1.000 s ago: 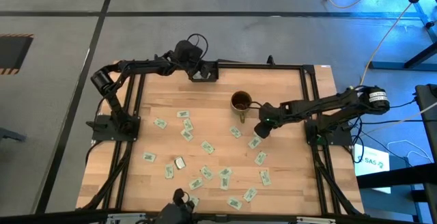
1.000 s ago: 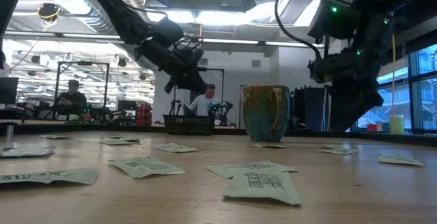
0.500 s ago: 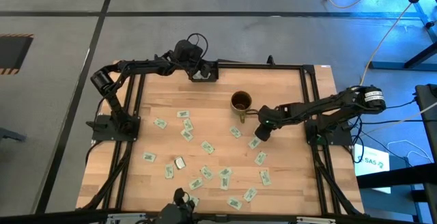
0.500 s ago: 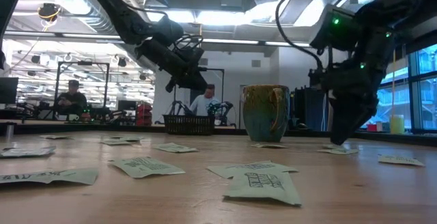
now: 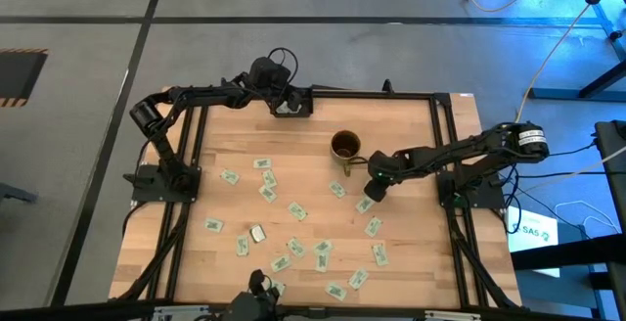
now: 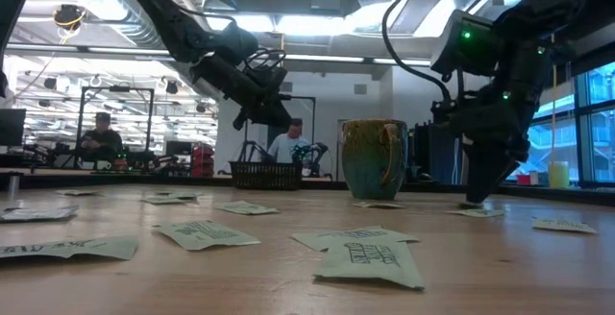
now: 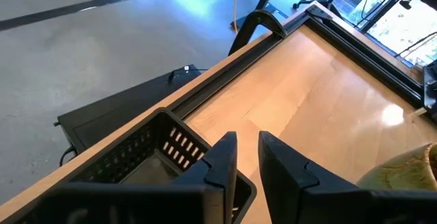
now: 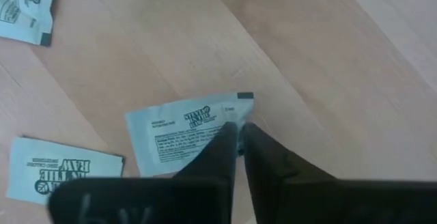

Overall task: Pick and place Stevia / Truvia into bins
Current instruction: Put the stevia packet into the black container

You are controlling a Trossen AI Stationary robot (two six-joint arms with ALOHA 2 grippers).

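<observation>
Several white-and-green Stevia sachets [image 5: 297, 210] lie flat over the wooden table. My right gripper [image 5: 369, 194] stands near the table's right side, just in front of the brown-gold mug [image 5: 344, 146], fingers pointing down and closing at one sachet's edge. My left gripper [image 7: 247, 157] hangs at the table's far edge above the black tray [image 7: 136, 159], its fingers a narrow gap apart with nothing between them. In the low view the tray [image 6: 264, 174] stands left of the mug [image 6: 373, 158]. My right gripper is closing its two fingertips at one short edge of the sachet, close to a corner [image 8: 237, 117]. The fingers come from above, steeply slanted down. The sachet lies flat on the table under them.
More sachets lie near the one under my right gripper and toward the near edge [image 5: 373, 226]. A small pale object [image 5: 257, 233] sits among them left of centre. A black frame rail [image 5: 448, 155] borders the table. People show in the room beyond the table [image 6: 291, 147].
My right gripper has come down onto the sachet in front of the mug, rolled a little, and nearly closed its fingers at the sachet's edge. The sachet stays flat on the table.
</observation>
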